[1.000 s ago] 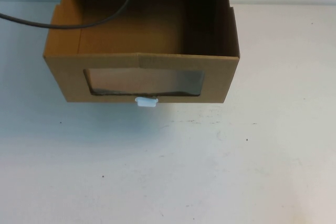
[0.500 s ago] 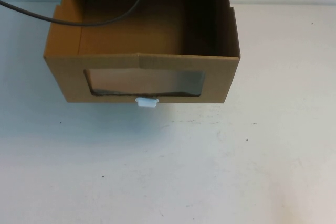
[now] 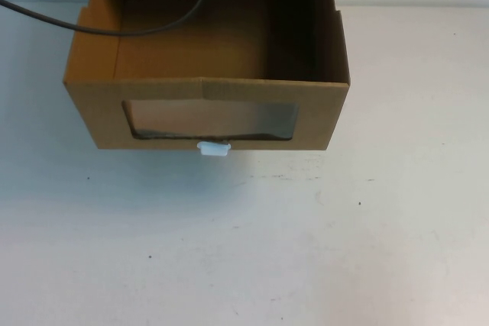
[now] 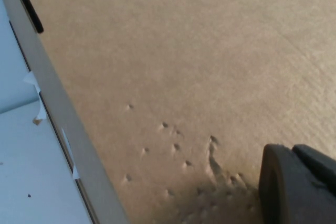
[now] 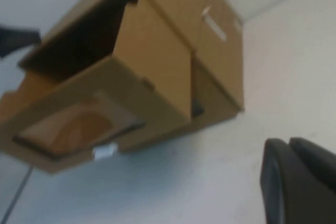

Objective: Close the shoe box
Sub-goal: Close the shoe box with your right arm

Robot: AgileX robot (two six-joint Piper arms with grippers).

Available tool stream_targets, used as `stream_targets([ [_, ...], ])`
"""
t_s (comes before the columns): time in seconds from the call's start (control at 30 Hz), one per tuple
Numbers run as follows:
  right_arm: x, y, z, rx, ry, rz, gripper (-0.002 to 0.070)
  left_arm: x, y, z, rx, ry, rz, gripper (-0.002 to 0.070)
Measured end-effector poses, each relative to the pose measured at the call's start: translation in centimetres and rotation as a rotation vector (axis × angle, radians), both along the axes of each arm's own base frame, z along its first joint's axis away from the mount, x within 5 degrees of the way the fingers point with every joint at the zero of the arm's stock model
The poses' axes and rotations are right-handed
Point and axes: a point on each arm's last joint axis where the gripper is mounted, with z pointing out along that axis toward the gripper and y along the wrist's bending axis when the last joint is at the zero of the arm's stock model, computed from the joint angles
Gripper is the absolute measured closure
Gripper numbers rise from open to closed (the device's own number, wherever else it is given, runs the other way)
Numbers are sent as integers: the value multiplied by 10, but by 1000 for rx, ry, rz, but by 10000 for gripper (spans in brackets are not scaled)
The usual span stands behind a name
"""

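The shoe box (image 3: 206,104) is seen in the high view at the far middle of the white bench (image 3: 252,242), its drawer pulled out toward the robot, with the clear window (image 3: 210,120) in the front panel and the white pull tab (image 3: 213,149) just below it. A black cable (image 3: 99,30) is draped across the open drawer from the left side. Neither arm is shown in that view. The outer sleeve, hidden there beyond the top edge, is shown in the right wrist view, where the drawer (image 5: 94,103) is seen protruding from the shoe box and the tab (image 5: 104,151) sits under the window. The right end effector (image 5: 299,182) is held over the bench, off to the box's side and apart from it; whether it is spread cannot be told. In the left wrist view mostly a flat cardboard surface (image 4: 199,77) with small dents is seen, with the left end effector (image 4: 296,184) close above it, its state likewise impossible to tell.
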Motion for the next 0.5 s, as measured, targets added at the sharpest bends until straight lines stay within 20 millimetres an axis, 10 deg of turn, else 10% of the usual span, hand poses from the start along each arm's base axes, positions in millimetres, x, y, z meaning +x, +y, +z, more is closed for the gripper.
stream_targets([
  [0.17,16,16,47,-166,268,237,687,0,0,0,-2,1,1,677],
  [0.5,111,42,118,-387,414,579,687,0,0,0,-16,11,11,677],
])
